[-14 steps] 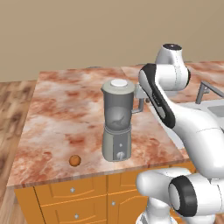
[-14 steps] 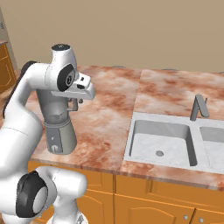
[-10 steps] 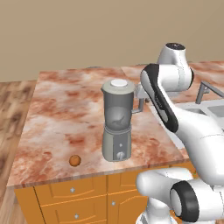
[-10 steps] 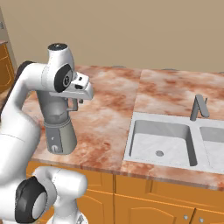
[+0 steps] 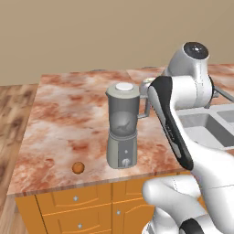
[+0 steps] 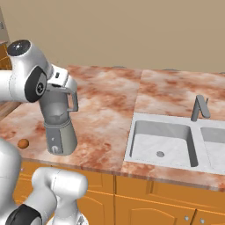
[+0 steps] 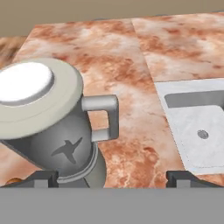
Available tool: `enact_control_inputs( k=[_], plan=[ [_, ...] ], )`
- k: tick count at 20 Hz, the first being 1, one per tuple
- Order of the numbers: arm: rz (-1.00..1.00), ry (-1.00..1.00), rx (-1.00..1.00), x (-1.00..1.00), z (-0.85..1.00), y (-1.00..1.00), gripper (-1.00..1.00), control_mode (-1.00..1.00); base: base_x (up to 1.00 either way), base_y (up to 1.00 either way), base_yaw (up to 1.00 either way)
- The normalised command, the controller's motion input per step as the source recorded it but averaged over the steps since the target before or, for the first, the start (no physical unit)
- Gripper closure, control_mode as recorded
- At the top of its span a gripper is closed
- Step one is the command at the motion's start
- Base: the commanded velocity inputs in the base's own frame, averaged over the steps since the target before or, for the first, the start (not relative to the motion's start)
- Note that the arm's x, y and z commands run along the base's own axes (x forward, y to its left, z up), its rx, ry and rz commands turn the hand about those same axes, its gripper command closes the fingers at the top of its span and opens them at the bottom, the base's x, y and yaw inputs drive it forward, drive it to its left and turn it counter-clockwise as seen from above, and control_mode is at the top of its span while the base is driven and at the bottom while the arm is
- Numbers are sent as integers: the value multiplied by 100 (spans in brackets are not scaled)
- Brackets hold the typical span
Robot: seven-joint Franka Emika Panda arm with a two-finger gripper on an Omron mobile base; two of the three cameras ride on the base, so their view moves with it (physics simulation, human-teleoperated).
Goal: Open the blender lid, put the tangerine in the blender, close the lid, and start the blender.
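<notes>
Hand view shows my gripper [image 7: 112,177] wide open and empty, its two tips far apart, one low beside the blender [image 7: 61,131], the other over bare counter [image 7: 131,87] near the sink [image 7: 197,127]. The lid [image 7: 37,98] still sits closed on the jar, handle pointing toward the sink. In the left base view the tangerine [image 5: 78,167] lies on the counter near the front edge, apart from the blender base. Since a moment ago my arm has drawn back and tilted the hand up to face forward; blender, lid and tangerine have not moved.
</notes>
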Motion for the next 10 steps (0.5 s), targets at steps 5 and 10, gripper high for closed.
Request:
enact_control_inputs(
  k=[5, 10],
  plan=[
    [1, 0, 0, 25, 25, 72, -100, -100, 0, 0, 0],
    [6, 0, 0, 31, 2, 54, -100, -100, 0, 0, 0]
  ],
)
